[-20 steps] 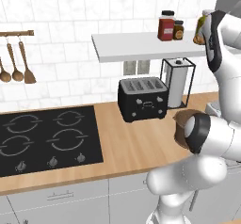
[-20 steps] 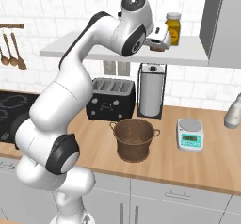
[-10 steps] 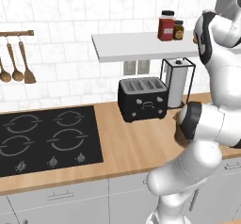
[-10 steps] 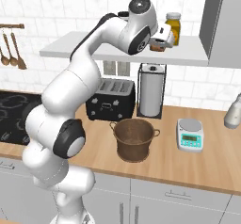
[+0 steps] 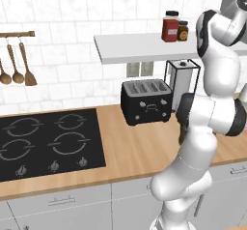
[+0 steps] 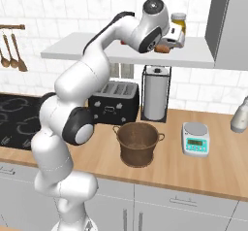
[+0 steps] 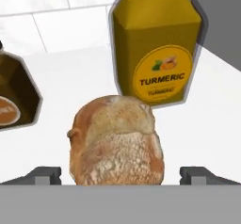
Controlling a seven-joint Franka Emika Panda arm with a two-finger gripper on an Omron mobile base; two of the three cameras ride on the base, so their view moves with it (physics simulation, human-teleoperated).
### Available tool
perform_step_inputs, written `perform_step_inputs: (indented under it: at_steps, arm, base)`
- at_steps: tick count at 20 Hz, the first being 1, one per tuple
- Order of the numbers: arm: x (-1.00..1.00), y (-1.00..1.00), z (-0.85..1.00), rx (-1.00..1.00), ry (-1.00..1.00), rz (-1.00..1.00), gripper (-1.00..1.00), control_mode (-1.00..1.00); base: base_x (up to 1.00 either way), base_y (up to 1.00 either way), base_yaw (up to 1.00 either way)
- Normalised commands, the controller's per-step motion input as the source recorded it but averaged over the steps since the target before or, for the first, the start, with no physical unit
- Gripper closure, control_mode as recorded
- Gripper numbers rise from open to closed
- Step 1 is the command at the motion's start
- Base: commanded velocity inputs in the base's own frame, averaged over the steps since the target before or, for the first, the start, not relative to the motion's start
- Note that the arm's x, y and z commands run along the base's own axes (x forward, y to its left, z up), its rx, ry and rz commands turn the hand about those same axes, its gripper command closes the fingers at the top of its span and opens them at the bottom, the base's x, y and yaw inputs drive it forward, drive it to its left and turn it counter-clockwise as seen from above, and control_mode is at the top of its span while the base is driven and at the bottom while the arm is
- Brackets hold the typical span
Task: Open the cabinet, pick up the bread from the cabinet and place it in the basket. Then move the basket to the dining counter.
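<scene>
1. Looking down your two-finger gripper [image 7: 120, 175], the round golden-brown crusty bread [image 7: 116, 140] sits dead centre between the fingertips [image 7: 46, 175] on the white cabinet shelf [image 7: 80, 84].
2. Jaws stand wide apart, holding nothing yet.
3. Just close straight in.

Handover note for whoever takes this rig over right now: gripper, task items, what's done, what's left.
Gripper: open, up at the shelf, one fingertip on each side of the bread; not closed on it.
Bread: on the white shelf, in front of the turmeric jar.
Basket: on the worktop in front of the toaster, nothing visible in it.
Done: gripper lined up on the bread.
Left: close on the bread, drop it in the basket, carry the basket to the dining counter.
</scene>
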Motion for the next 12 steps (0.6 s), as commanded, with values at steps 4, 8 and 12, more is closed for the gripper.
perform_step_inputs:
  at_steps: [4, 8, 12]
  arm:
    - [0.27, -0.11, -0.02, 0.0, 0.05, 0.07, -1.0, -1.0]
    - [0.16, 0.0, -0.01, 0.0, 0.01, 0.05, -1.0, -1.0]
    - [0.05, 0.0, -0.01, 0.0, 0.02, 0.02, -1.0, -1.0]
  base:
    - [0.0, 0.0, 0.0]
    - [0.0, 0.0, 0.0]
    - [0.0, 0.0, 0.0]
